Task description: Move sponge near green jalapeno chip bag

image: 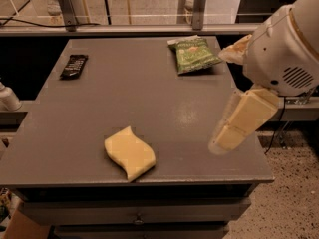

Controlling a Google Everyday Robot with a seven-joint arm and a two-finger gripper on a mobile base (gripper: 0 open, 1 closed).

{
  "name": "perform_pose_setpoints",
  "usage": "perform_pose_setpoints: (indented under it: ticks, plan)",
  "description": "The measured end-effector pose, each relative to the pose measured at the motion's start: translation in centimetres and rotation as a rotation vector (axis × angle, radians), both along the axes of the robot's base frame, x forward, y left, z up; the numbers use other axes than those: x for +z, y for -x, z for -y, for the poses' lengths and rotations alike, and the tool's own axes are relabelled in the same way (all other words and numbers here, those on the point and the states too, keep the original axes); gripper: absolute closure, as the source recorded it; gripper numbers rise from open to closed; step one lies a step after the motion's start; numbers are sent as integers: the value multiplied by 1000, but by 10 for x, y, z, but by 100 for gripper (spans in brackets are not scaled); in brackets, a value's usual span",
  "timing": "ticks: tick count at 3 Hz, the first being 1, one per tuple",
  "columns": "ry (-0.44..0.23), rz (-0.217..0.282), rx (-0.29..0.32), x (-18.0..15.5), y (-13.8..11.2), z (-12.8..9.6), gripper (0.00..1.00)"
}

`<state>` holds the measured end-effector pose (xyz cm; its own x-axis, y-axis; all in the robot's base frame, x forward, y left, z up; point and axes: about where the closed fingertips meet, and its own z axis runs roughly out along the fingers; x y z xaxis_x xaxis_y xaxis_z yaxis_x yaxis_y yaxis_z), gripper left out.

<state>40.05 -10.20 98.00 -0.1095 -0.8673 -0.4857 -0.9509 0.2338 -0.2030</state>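
Note:
The sponge (129, 153), a pale yellow slab with wavy edges, lies flat near the table's front edge, left of centre. The green jalapeno chip bag (193, 54) lies at the back right of the table. My gripper (234, 128), pale yellow and blocky, hangs from the white arm housing (284, 49) above the table's right side. It points down and left, is about a hand's width to the right of the sponge, and holds nothing that I can see.
A dark wrapped bar (74, 65) lies at the back left of the grey table (149, 98). A railing with metal posts (65, 6) runs behind the table. Drawers sit below the front edge. Speckled floor lies to the right.

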Motion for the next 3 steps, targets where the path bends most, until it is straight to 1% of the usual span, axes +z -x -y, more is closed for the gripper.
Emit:
perform_pose_setpoints:
  ticks: [1, 2, 3]
  plan:
    - [-74, 9, 68, -7, 23, -60, 0]
    - [-95, -6, 130, -28, 43, -109, 0]
    - [-96, -78, 151, -70, 52, -135, 0]
